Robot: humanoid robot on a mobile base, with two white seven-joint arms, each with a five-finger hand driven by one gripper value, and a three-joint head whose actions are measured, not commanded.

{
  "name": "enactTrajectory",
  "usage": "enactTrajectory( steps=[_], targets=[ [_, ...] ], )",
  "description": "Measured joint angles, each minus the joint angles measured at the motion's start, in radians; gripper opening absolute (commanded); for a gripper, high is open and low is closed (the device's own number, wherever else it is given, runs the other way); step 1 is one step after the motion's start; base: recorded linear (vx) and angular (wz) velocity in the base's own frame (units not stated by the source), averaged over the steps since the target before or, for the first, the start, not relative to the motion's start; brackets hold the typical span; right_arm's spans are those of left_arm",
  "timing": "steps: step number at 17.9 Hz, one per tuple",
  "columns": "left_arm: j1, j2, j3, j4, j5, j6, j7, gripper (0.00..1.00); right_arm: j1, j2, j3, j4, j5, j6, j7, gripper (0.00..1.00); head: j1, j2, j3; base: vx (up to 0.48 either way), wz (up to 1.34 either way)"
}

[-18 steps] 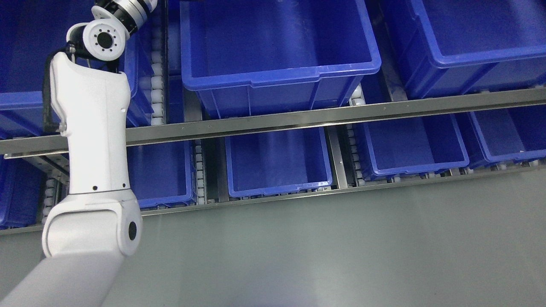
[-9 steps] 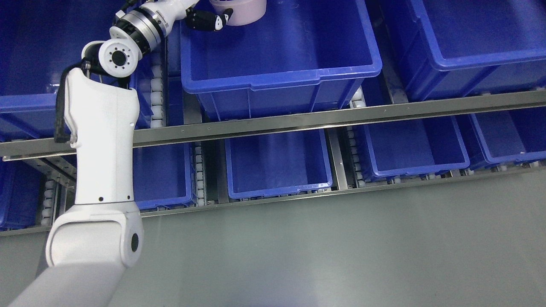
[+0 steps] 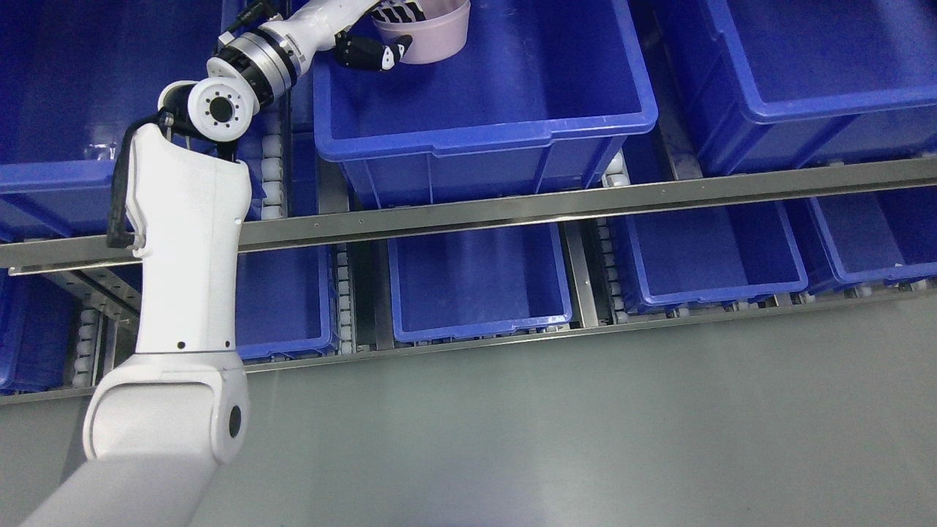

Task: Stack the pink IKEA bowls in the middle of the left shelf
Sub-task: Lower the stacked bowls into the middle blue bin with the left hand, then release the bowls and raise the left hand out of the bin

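I see my left hand (image 3: 384, 33) at the top edge, fingers clamped on the rim of a pink bowl (image 3: 432, 36), thumb outside its wall. The bowl hangs tilted inside the big blue bin (image 3: 483, 124) on the upper shelf, above a steel rail (image 3: 556, 205)

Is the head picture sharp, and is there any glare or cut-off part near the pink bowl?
Head view: mostly sharp; soft glare on the grey floor and the steel rail; the pink bowl and the left hand are cut by the top edge.
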Motion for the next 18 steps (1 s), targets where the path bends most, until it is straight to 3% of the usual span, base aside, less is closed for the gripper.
enactTrajectory(
  steps=[4,7,9,11,18],
  targets=[
    [0.0,-0.004,-0.005,0.012,0.005,0.001,0.009,0.59,0.0,0.0,0.0,0.0,0.0,0.0,0.0,1.0,0.0,0.0,0.0,0.003,0.01],
    [0.002,-0.007,-0.005,0.018,0.029,0.003,0.022,0.62,0.0,0.0,0.0,0.0,0.0,0.0,0.0,1.0,0.0,0.0,0.0,0.002,0.01],
    [0.007,-0.009,-0.003,0.024,0.101,0.013,0.075,0.7,0.0,0.0,0.0,0.0,0.0,0.0,0.0,1.0,0.0,0.0,0.0,0.0,0.0],
    [0.012,-0.01,-0.001,0.029,0.22,0.028,0.207,0.78,0.0,0.0,0.0,0.0,0.0,0.0,0.0,1.0,0.0,0.0,0.0,-0.004,-0.02],
    [0.023,-0.013,0.003,0.014,0.639,0.095,0.778,0.84,0.0,0.0,0.0,0.0,0.0,0.0,0.002,1.0,0.0,0.0,0.0,0.002,-0.03]
  ],
)
